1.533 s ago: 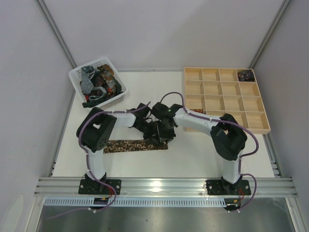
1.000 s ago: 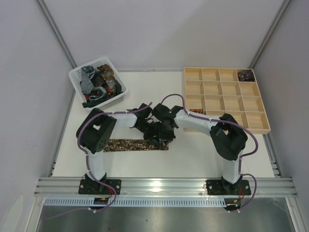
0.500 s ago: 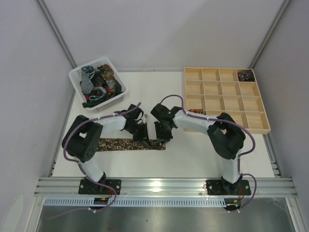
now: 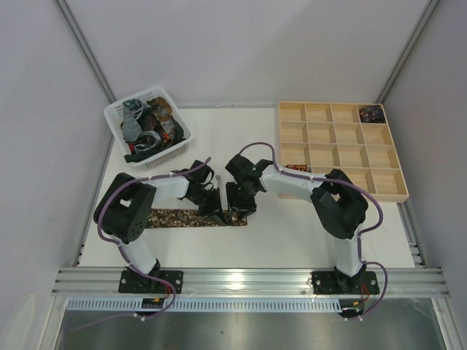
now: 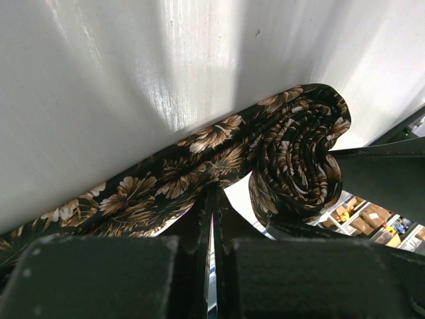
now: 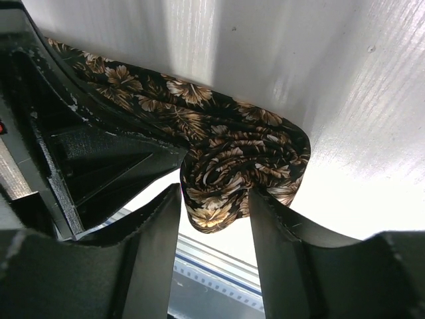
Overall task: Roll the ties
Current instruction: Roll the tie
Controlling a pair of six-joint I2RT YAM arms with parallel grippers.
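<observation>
A dark brown tie (image 4: 179, 218) with tan floral print lies flat along the near part of the table, its right end wound into a roll (image 6: 239, 166). My right gripper (image 6: 212, 199) stands open around that roll; one finger touches it and the other stands a little off. In the left wrist view the roll (image 5: 299, 156) sits right of the flat strip (image 5: 166, 179). My left gripper (image 5: 213, 194) is shut, its tips pressed on the strip just left of the roll, with nothing between the fingers. From above, the left gripper (image 4: 214, 210) and the right gripper (image 4: 239, 208) meet over the roll.
A white basket (image 4: 115, 111) at the back left holds several more ties (image 4: 148, 127). A wooden compartment tray (image 4: 339, 149) sits at the back right, with a dark item (image 4: 372, 113) in its far corner cell. The left gripper's black body (image 6: 86, 153) crowds the right wrist view.
The right gripper's jaws have opened off the roll. The left arm's elbow has swung left and its gripper has slid left on the strip beside the roll.
</observation>
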